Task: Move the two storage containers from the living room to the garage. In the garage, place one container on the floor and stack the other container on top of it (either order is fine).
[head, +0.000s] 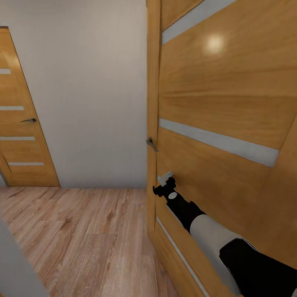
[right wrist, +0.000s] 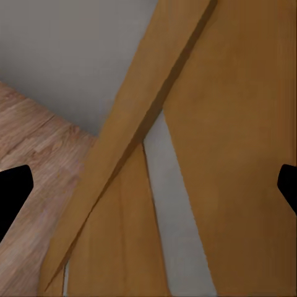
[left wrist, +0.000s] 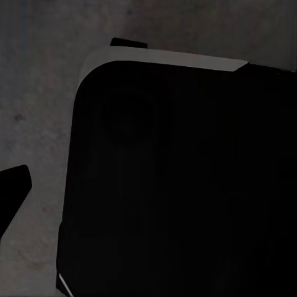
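- Right gripper point(head: 164, 184), jaws spread and empty, reaches at an orange-wood door point(head: 222, 107) beside its handle point(head: 152, 144); left gripper's state cannot be told.
- Containers unseen; door-opening en route seems under way, pushing next.

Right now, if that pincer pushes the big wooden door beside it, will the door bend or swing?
The door looks like a stiff wooden slab, so it probably won't flex. It likely swings rather than slides. The right pincer sits near the handle edge, where a push should turn it easily.

Our right arm point(head: 214, 235) reaches toward 11 o'clock; right gripper point(head: 164, 181) fingers spread apart, holding nothing.
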Controlling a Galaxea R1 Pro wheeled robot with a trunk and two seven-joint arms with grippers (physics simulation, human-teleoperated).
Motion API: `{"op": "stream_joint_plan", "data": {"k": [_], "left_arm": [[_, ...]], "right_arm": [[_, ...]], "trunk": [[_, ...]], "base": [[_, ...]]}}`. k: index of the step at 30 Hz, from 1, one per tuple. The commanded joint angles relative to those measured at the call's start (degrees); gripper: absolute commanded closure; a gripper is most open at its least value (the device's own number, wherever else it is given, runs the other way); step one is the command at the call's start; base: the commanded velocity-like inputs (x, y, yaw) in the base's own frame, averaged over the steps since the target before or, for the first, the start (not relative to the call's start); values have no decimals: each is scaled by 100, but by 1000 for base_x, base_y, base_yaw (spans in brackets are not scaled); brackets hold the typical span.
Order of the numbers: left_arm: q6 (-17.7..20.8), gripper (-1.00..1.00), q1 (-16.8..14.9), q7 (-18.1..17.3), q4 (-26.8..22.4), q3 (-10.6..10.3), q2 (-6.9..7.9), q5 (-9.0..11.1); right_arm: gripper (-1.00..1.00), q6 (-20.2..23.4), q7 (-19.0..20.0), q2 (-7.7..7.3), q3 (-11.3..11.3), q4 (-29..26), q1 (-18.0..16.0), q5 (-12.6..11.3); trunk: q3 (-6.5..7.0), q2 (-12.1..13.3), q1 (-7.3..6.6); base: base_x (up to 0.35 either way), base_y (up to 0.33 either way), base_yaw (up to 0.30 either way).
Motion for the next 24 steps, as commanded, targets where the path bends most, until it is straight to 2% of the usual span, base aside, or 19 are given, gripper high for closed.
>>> {"op": "stream_joint_plan", "data": {"k": [1,5,14,16,21,24], "left_arm": [[-12,-100,2,-1,-5,-1,-1,44],[-14,-100,2,-1,-5,1,-2,41],[-14,-100,2,-1,-5,-1,6,62],[-14,-100,2,-1,-5,1,4,69],[-14,-100,2,-1,-5,12,7,71],[-14,-100,2,-1,-5,17,7,71]], "right_arm": [[-100,52,-198,0,10,46,-71,80],[-100,187,-492,0,10,116,-155,77],[-100,183,-590,0,-51,30,-171,80],[-100,54,-679,0,-144,24,-163,-39],[-100,13,-711,0,-175,100,-154,-267],[-100,9,-711,0,-175,103,-154,-276]], "trunk": [[-5,-2,2],[-5,-2,2],[-5,-2,2],[-5,-2,2],[-5,-2,2],[-5,-2,2]], "base": [[86,0,0],[27,0,0],[3,0,0],[0,0,0],[0,0,0],[0,0,0]]}}
